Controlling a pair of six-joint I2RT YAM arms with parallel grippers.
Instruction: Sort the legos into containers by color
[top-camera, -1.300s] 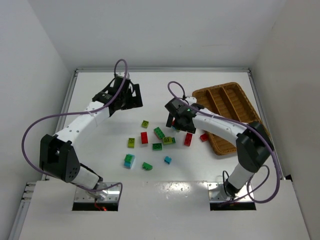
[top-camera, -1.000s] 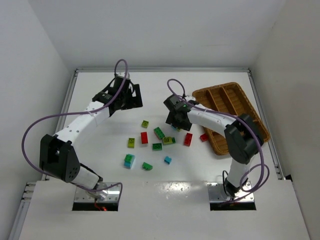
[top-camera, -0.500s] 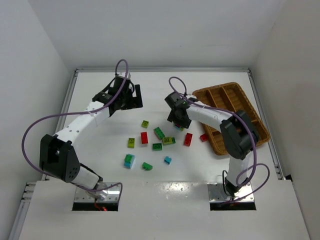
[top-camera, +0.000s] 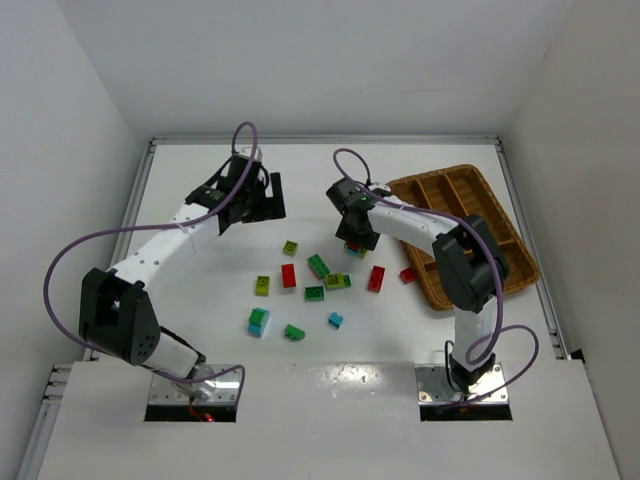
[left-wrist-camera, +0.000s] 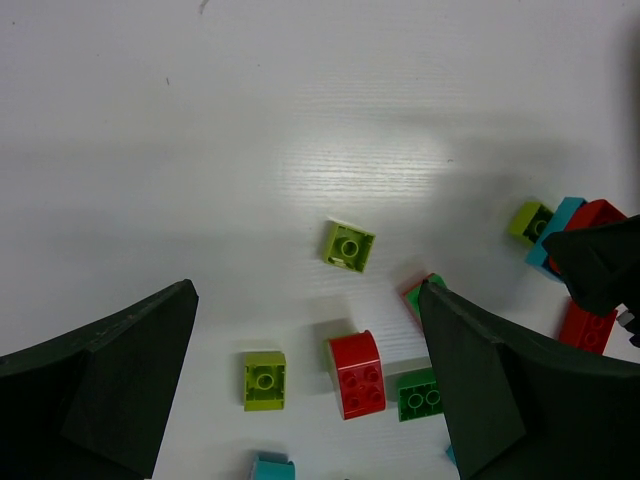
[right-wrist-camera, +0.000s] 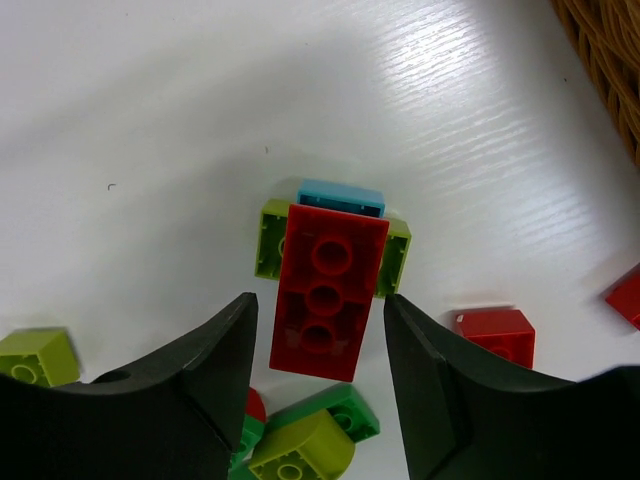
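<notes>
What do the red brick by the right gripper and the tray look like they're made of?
Red brick: likely hard moulded plastic, smooth, slightly glossy, with crisp round studs. Tray: apparently woven wicker, matte brown, braided strands showing at its edge.

No text, label, brand, number or sign can be read in any view.

Red brick (right-wrist-camera: 327, 290) — brown tray (top-camera: 460, 196)

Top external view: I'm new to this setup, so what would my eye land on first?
The right hand is closing astride a red brick topping a yellow-green and cyan stack, mid-table. To its right lies a brown wicker tray, and bright loose bricks dot the white table.
</notes>
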